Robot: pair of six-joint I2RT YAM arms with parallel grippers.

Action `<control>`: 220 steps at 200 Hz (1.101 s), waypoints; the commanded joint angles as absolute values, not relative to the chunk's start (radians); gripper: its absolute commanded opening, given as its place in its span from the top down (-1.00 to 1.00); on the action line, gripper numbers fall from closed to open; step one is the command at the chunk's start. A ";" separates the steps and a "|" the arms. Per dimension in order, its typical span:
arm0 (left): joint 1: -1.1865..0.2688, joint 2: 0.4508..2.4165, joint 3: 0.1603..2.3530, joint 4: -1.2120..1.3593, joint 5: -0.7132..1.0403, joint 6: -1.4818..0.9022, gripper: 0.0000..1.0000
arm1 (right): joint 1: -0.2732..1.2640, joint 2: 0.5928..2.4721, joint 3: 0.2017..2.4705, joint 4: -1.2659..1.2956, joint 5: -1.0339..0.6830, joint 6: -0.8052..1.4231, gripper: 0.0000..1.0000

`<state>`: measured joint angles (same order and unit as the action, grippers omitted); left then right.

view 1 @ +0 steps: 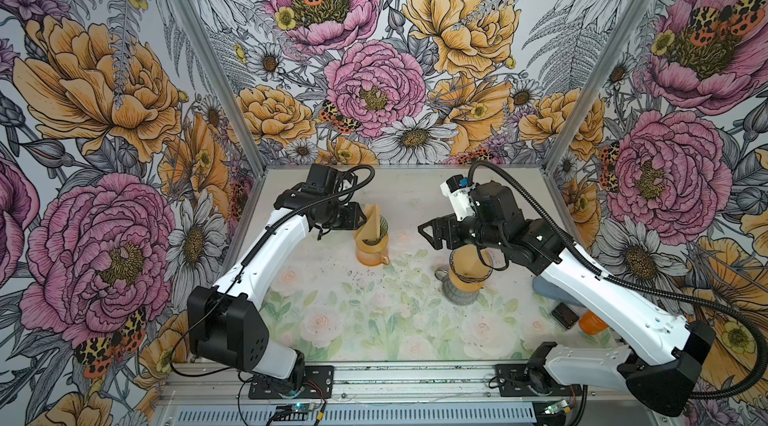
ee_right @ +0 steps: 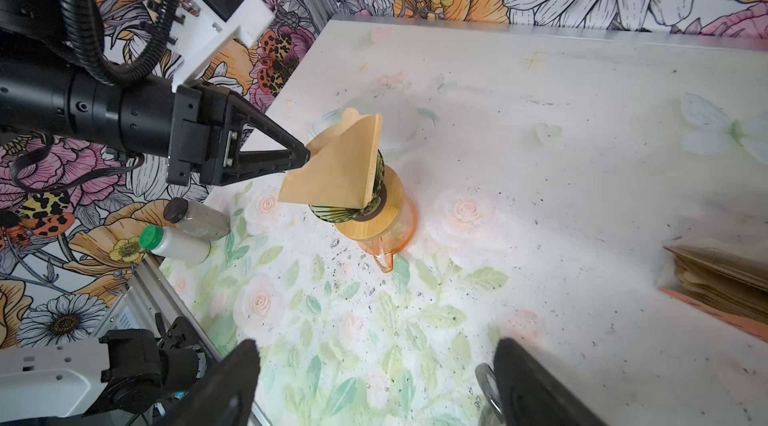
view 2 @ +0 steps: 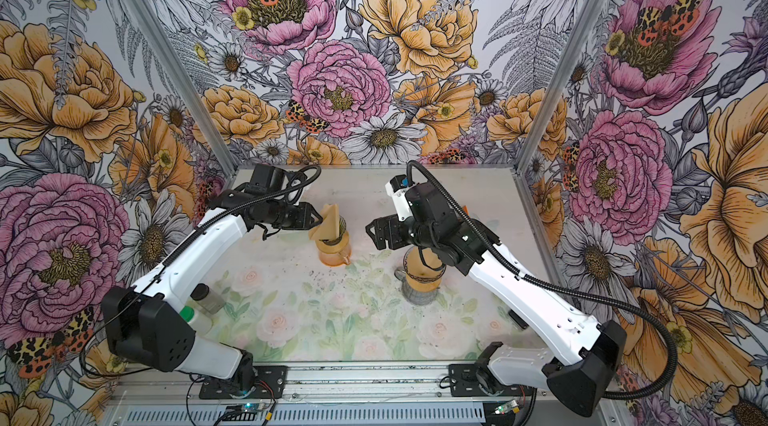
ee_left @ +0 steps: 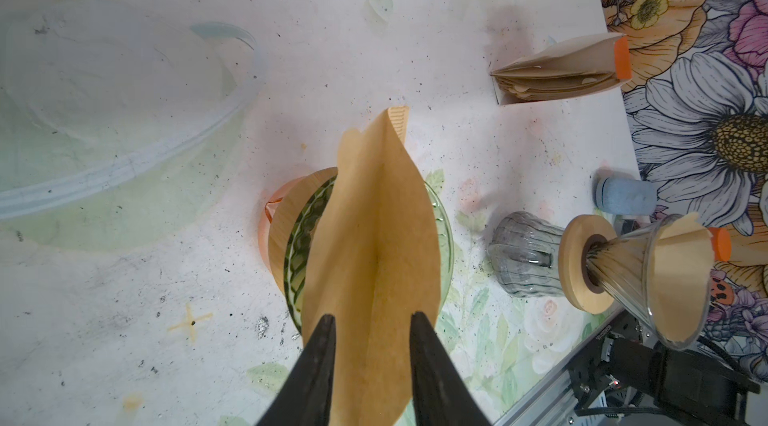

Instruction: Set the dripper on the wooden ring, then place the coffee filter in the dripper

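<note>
A brown paper coffee filter (view 1: 372, 223) (view 2: 328, 225) stands in the green glass dripper (ee_left: 299, 253) (ee_right: 330, 214), most of it sticking out above the rim. The dripper rests on a wooden collar atop an orange carafe (view 1: 372, 256) (ee_right: 395, 232). My left gripper (ee_left: 372, 315) (view 1: 362, 216) reaches in from the left. Its fingers squeeze the filter's (ee_left: 374, 216) near edge, and the paper fills the gap between them. My right gripper (ee_right: 376, 365) (view 1: 428, 232) hangs open to the right of the carafe, a short way off, with nothing between its fingers.
Under the right arm a second dripper with a filter (view 1: 467, 274) (ee_left: 648, 278) sits on a grey glass vessel (ee_left: 521, 257). A stack of filters in a holder (ee_left: 561, 74) stands on the right side of the table. Two bottles (ee_right: 183, 232) stand at the left edge, and a clear bowl (ee_left: 124, 112) is behind the carafe.
</note>
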<state>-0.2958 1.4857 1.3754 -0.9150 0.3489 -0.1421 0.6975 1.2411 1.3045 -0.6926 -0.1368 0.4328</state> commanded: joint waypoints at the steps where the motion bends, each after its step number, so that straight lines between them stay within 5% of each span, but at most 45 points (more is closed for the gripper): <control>1: -0.320 1.502 1.422 -0.940 0.330 -0.109 0.35 | 0.701 1.221 1.293 -0.670 -0.111 0.451 -0.80; 220: -0.485 1.659 1.526 -1.017 0.150 -0.082 0.34 | 0.701 1.058 1.181 -0.642 -0.009 0.512 -0.98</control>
